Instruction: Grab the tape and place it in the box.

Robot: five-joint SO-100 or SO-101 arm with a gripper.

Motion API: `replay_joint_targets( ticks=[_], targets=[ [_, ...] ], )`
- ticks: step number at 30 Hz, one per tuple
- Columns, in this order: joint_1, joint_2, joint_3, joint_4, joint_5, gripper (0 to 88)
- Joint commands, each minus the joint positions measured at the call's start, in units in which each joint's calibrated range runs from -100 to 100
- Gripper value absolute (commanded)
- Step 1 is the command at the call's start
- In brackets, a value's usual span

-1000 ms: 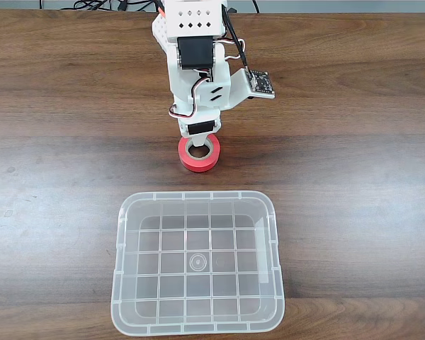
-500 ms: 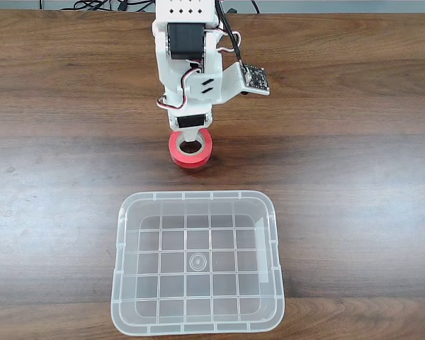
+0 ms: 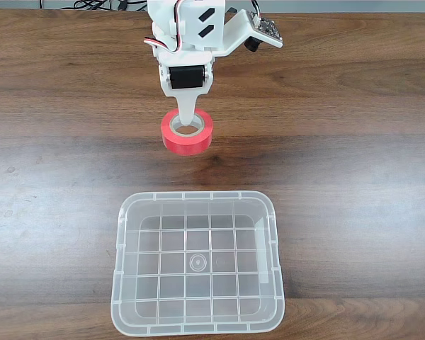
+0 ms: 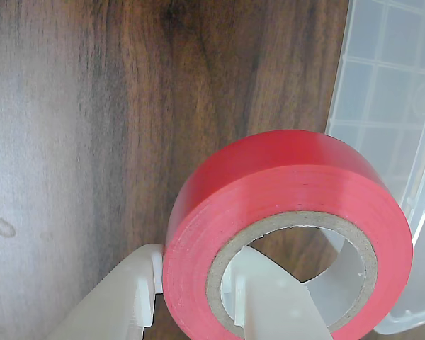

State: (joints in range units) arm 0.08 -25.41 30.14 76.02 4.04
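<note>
The red tape [image 3: 187, 134], a ring with a tan core, hangs a little above the wooden table [image 3: 340, 177], beyond the far rim of the clear box [image 3: 198, 196]. My white gripper [image 3: 185, 127] comes down from above and is shut on the tape's wall, with one finger through the core. In the wrist view the tape [image 4: 283, 205] looms large. My gripper [image 4: 195, 283] pinches its left wall, one finger [image 4: 124, 301] outside the roll and the other inside the core. The box [image 4: 400, 106] lies at the right edge, with nothing in it.
The box takes up the near middle of the table in the fixed view. Dark cables [image 3: 92, 4] run along the far edge behind the arm. A small circuit board [image 3: 265, 28] sticks out to the right of the wrist.
The gripper has risen and drawn back from the box, lifting the tape off the table. In the fixed view the tape now sits higher and a little further left.
</note>
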Motion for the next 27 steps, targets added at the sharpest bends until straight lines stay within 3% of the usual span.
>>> replay_joint_targets(
  ticks=[1, 10, 27],
  targets=[
    [0.3, -3.6, -6.1, 0.3, 0.3, 6.0],
    [0.1, 1.0, -27.5, 5.2, -0.1, 6.0],
    [-2.8, 45.4, -73.6, 6.5, -1.0, 6.0]
  ],
)
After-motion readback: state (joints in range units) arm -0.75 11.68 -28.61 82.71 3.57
